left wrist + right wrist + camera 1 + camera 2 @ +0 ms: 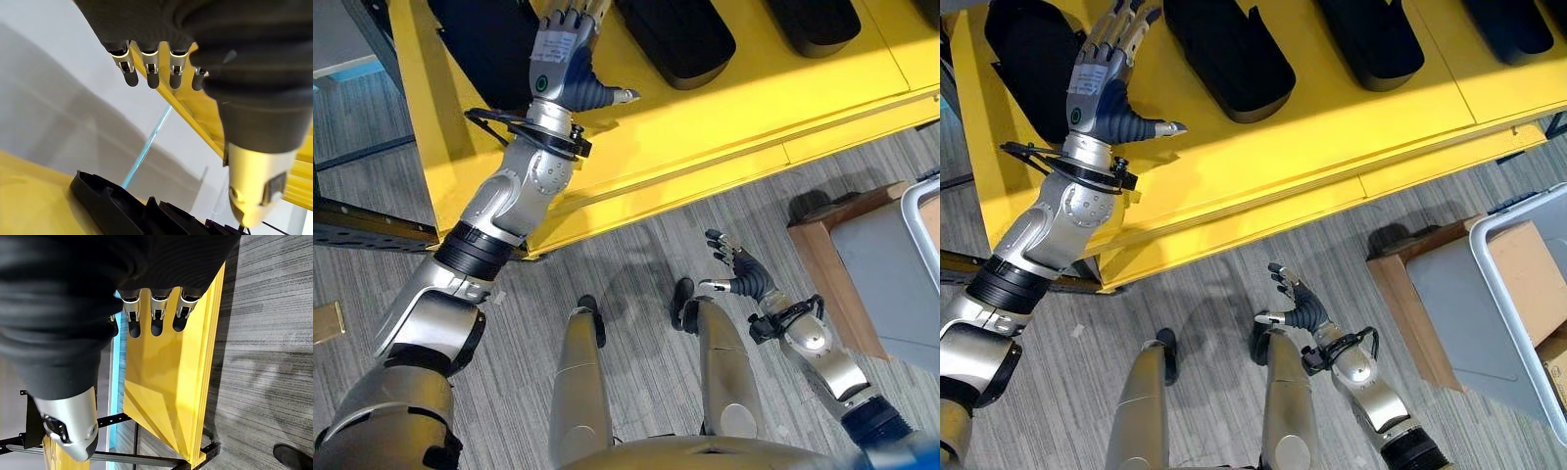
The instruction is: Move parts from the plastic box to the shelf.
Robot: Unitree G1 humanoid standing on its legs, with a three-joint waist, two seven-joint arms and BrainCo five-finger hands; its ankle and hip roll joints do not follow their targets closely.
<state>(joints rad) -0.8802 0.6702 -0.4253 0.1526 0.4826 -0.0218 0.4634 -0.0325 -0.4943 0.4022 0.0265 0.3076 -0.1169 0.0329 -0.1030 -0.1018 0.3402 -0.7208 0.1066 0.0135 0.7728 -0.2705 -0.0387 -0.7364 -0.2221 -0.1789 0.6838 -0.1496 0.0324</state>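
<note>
Several black moulded parts lie in a row on the yellow shelf [1263, 147]; the leftmost part [1028, 59] sits at the shelf's far left, with another part [1229, 54] beside it. My left hand [1097, 93] hovers over the shelf at the leftmost part's right edge, fingers straight, thumb spread, holding nothing. The left wrist view shows its fingers [151, 73] above black parts [127, 205]. My right hand [1302, 308] hangs low over the floor in front of the shelf, open and empty. The plastic box [1513, 230] stands at the right.
The pale plastic box holds cardboard [1533, 274] and rests on a brown wooden base [1396, 284]. Grey striped floor [1234, 294] lies between the shelf and the box. A dark metal shelf frame [362, 230] stands at the left.
</note>
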